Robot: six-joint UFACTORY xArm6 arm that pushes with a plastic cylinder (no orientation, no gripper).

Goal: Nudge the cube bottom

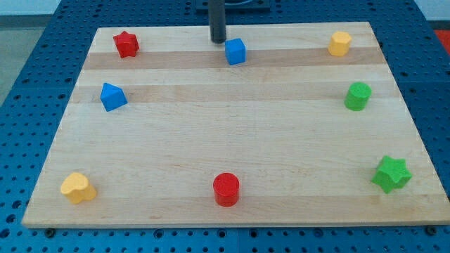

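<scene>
The wooden board (pixel 232 133) fills almost the whole view and lies on a blue perforated table (pixel 42 42); the blocks sit mostly along its edges, so the middle gives free way for pushing. The green star (pixel 391 173) is at the view's right, low, with the green cylinder (pixel 358 95) above it and a yellow block (pixel 339 43) near the top right corner. The red cylinder (pixel 226 189) stands at the bottom centre, a yellow heart-like block (pixel 77 187) at the bottom left, a blue wedge-like block (pixel 112 96) at the left, and the red star (pixel 126 43) at the top left. The blue cube (pixel 235 51), the task's thing, is at the top centre. My tip (pixel 219 41) is just beside it, up and to the view's left, probably placed behind the cube to push it toward the view's bottom. The arm has no fingers, only this rod, so there is nothing to be apart or together.
</scene>
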